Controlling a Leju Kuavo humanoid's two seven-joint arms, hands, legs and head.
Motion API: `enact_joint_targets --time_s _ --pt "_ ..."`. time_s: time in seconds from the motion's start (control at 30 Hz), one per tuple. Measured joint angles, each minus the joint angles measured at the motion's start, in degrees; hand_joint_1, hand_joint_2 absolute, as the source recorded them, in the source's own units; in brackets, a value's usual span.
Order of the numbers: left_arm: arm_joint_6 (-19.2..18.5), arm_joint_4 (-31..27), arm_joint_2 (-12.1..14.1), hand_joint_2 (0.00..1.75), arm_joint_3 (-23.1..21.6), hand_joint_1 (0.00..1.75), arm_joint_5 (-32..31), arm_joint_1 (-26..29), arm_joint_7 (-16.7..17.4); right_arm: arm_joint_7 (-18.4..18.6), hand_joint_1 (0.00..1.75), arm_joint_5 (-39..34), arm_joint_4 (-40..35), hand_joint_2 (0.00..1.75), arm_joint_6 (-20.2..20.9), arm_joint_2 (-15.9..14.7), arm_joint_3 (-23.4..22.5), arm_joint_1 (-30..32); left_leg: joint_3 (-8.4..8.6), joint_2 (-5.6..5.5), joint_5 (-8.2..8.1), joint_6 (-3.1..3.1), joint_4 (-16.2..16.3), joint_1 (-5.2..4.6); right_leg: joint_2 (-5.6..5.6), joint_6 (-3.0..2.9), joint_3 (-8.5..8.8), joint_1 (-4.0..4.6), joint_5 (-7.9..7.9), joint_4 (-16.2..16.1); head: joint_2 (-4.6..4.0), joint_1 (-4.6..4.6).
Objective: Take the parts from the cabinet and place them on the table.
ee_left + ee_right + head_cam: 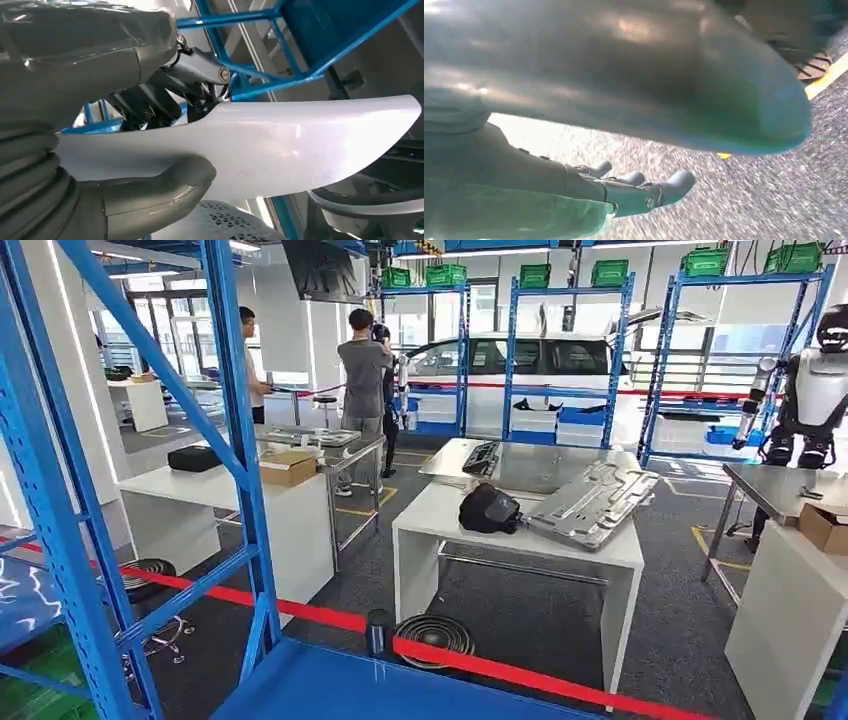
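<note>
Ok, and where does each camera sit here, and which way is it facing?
Head view: high on the body, facing forward past the blue rack toward the white table.
Left wrist view: behind the left hand, which grips a white curved part.
Right wrist view: behind the right hand, facing the grey floor, under a blurred dark shape.
Shared: head and left wrist views both show the blue rack.

Two people (pixel 362 370) stand far back by a white car (pixel 520 360). Blue racks (pixel 570 350) with green crates (pixel 610 273) on top stand in front of the car. A cardboard box (pixel 287 468) and a black case (pixel 194 458) lie on a white stand (pixel 300 530) to the left. Red tape (pixel 480 665) runs across near the floor. Another robot (pixel 815 390) stands at the far right, behind a metal stand (pixel 770 490).
</note>
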Motion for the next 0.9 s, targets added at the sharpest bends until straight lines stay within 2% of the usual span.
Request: enact_joint_targets --time_s 0.03,0.07,0.13,0.17,0.2,0.27,0.3,0.33,0.37,0.4,0.43,0.47,0.5,0.53,0.57,0.63,0.67,0.7,0.73,0.77,0.8,0.83,0.87,0.9 --pt "0.41 0.11 0.02 1.75 -0.41 1.75 0.37 -0.47 -0.11 0.18 0.0 -0.37 0.02 0.0 0.66 -0.26 -0.48 0.3 -0.1 0.01 0.26 -0.3 0.16 -0.2 0.41 -0.47 -0.45 0.41 1.68 1.28 0.02 -0.28" --pt "0.52 0.15 0.0 1.75 -0.9 1.75 0.48 -0.79 -0.13 0.2 0.0 -0.64 0.11 0.0 1.03 -0.31 -0.85 0.37 -0.17 -0.01 0.41 -0.54 0.47 -0.23 0.41 -0.66 -1.09 0.34 1.21 0.75 0.0 0.0" --pt "0.96 0.3 0.04 1.75 -1.59 1.75 0.85 -1.41 -0.22 0.76 0.0 -1.29 0.26 0.0 2.21 -0.61 -1.57 0.51 -0.39 -0.08 1.06 -1.1 0.33 -0.13 0.49 -1.49 -1.36 0.47 1.69 0.97 0.02 -0.15" --pt "0.96 0.46 0.11 1.75 -1.9 1.75 1.09 -1.71 -0.3 0.98 0.0 -1.49 0.48 0.0 2.93 -0.53 -1.92 0.64 -0.76 -0.1 1.34 -1.24 0.53 0.06 0.36 -2.06 -1.88 -0.21 2.28 0.73 -0.06 -0.09" --pt "1.0 0.61 0.13 1.75 -2.18 1.75 1.4 -2.07 -0.42 1.42 0.0 -1.64 0.52 0.0 3.48 -0.74 -2.27 0.39 -1.42 -0.26 -1.52 -1.81 1.89 0.15 0.23 -2.64 -2.4 -0.12 2.9 0.75 -0.07 -0.32" --pt "1.03 0.89 0.33 1.75 -2.66 1.75 1.57 -2.66 -0.48 1.62 0.0 -1.66 0.55 0.0 4.05 -0.85 -2.66 0.56 -3.58 -0.33 -8.66 -2.72 9.44 0.68 0.19 -2.87 -3.38 -0.09 4.04 0.81 -0.07 -0.41" --pt "1.03 1.07 0.37 1.75 -2.86 1.75 1.57 -2.74 -0.48 1.73 0.0 -1.66 0.57 0.0 4.22 -0.85 -2.73 0.67 -4.62 -0.32 -11.17 -2.99 13.91 0.89 0.19 -2.83 -4.07 -0.04 4.61 0.87 -0.02 -0.39" --pt "1.03 1.26 0.46 1.75 -3.04 1.75 1.57 -2.76 -0.48 1.73 0.0 -1.66 0.61 0.0 4.22 -0.9 -2.88 0.77 -5.19 -0.31 -12.33 -3.13 17.56 1.04 0.2 -2.75 -4.84 0.02 5.21 0.93 -0.04 -0.41" --pt "1.03 1.46 0.5 1.75 -3.23 1.75 1.57 -2.81 -0.48 1.81 0.0 -1.66 0.66 0.0 4.27 -0.92 -3.08 0.83 -4.57 -0.31 -11.92 -3.11 18.58 1.11 0.24 -2.6 -5.53 0.04 5.7 0.95 -0.02 -0.5" --pt "1.03 1.59 0.57 1.75 -3.38 1.75 1.57 -2.96 -0.59 1.88 0.0 -1.66 0.7 0.0 4.35 -0.94 -3.19 0.84 -2.64 -0.33 -10.48 -2.97 16.84 1.1 0.31 -2.49 -6.21 0.11 6.22 0.95 -0.02 -0.48" --pt "1.03 1.68 0.61 1.75 -3.5 1.75 1.55 -3.21 -0.77 1.88 0.0 -1.64 0.72 0.0 4.38 -0.96 -3.23 0.83 0.35 -0.36 -8.75 -2.71 12.96 1.05 0.42 -2.4 -6.74 0.23 6.69 0.94 -0.02 -0.57" --pt "1.03 1.83 0.61 1.75 -3.54 1.75 1.57 -3.52 -0.98 1.88 0.0 -1.64 0.74 0.0 4.38 -0.96 -3.28 0.8 4.38 -0.5 -7.36 -2.12 7.39 0.91 0.59 -2.26 -7.17 0.35 7.15 0.92 -0.02 -0.52" --pt "1.03 1.9 0.61 1.75 -3.6 1.75 1.57 -3.84 -1.25 1.88 0.0 -1.6 0.72 0.0 4.38 -0.92 -3.32 0.74 8.27 -1.05 -7.4 -1.29 2.16 0.61 0.66 -2.16 -7.27 0.17 7.55 0.93 -0.02 -0.57" --pt "0.9 1.99 0.61 1.75 -3.71 1.75 1.57 -4.19 -1.6 1.86 0.0 -1.55 0.72 0.0 4.35 -0.74 -3.32 0.78 10.19 -0.98 -8.97 -0.79 -1.28 0.43 0.67 -1.72 -7.51 0.57 7.99 0.86 -0.02 -0.41" --pt "0.79 2.12 0.63 1.75 -3.78 1.75 1.57 -4.4 -1.92 1.84 0.0 -1.32 0.72 0.0 4.33 -0.92 -3.34 0.8 9.9 -0.85 -8.28 -0.95 -0.92 0.09 0.67 -1.26 -7.41 0.03 8.55 0.52 -0.02 -0.46" --pt "0.59 2.47 0.74 1.75 -3.95 1.75 1.55 -4.97 -2.27 1.84 0.0 -0.83 0.72 0.0 4.29 -1.01 -3.34 0.77 9.31 -0.8 -7.55 -0.2 -1.22 -0.48 0.71 -0.34 -7.43 -0.28 9.53 0.0 -0.02 -0.59" --pt "0.5 2.53 0.74 1.75 -4.11 1.75 1.55 -5.21 -2.38 1.84 0.0 -0.62 0.76 0.0 4.22 -1.01 -3.34 0.9 8.96 -0.59 -6.25 0.5 -2.49 -0.43 0.79 -0.02 -7.48 0.09 10.15 -0.47 -0.02 -0.54" --pt "0.39 2.8 0.74 1.75 -4.2 1.75 1.55 -5.59 -2.58 1.84 0.0 -0.53 0.77 0.0 4.13 -1.05 -3.32 0.84 9.23 -0.16 -5.02 0.68 -3.35 -0.03 0.51 -0.41 -8.29 0.08 8.72 0.39 -0.09 -0.55" --pt "0.33 3.14 0.72 1.75 -4.28 1.75 1.31 -5.91 -2.9 1.84 0.0 -0.22 0.77 0.0 3.9 -1.09 -3.32 0.81 8.25 -0.28 -3.97 1.36 -3.64 0.02 0.52 -1.2 -9.42 0.24 5.38 3.04 -0.02 -0.31" --pt "0.33 3.45 0.72 1.75 -4.3 1.75 0.79 -5.93 -3.12 1.84 0.0 -0.05 0.77 0.0 3.72 -1.2 -3.32 0.79 7.39 -0.29 -3.36 1.35 -3.64 -0.09 0.52 -1.61 -10.46 0.27 2.51 6.45 -0.02 -0.15" --pt "0.5 3.83 0.74 1.75 -4.33 1.75 0.19 -5.98 -3.23 1.81 0.0 0.15 0.77 0.0 3.48 -1.33 -3.32 0.74 6.43 -0.19 -2.64 1.45 -3.61 -0.18 0.51 -1.69 -11.72 0.23 -0.21 11.07 -0.02 -0.2" --pt "1.2 4.31 0.72 1.75 -4.55 1.75 -0.66 -6.09 -3.17 1.7 0.0 0.48 0.77 0.0 3.33 -1.36 -3.32 0.72 5.4 -0.11 -1.89 1.41 -3.53 -0.19 0.51 -1.37 -12.69 0.22 -1.66 15.36 -0.02 -0.15" --pt "2.39 4.57 0.59 1.75 -5.04 1.75 -1.44 -6.13 -2.67 1.62 0.0 0.74 0.77 0.0 3.3 -1.36 -3.3 0.73 4.45 -0.05 -1.2 1.34 -3.43 -0.18 0.5 -0.76 -12.77 0.19 -1.48 17.75 -0.02 -0.17" --pt "3.63 4.68 0.39 1.75 -5.57 1.75 -2.19 -6.28 -2.16 1.53 0.0 1.03 0.77 0.0 3.28 -1.4 -3.25 0.74 3.4 0.0 -0.56 1.22 -3.24 -0.12 0.45 0.13 -11.65 0.06 -0.01 17.59 -0.02 -0.11"
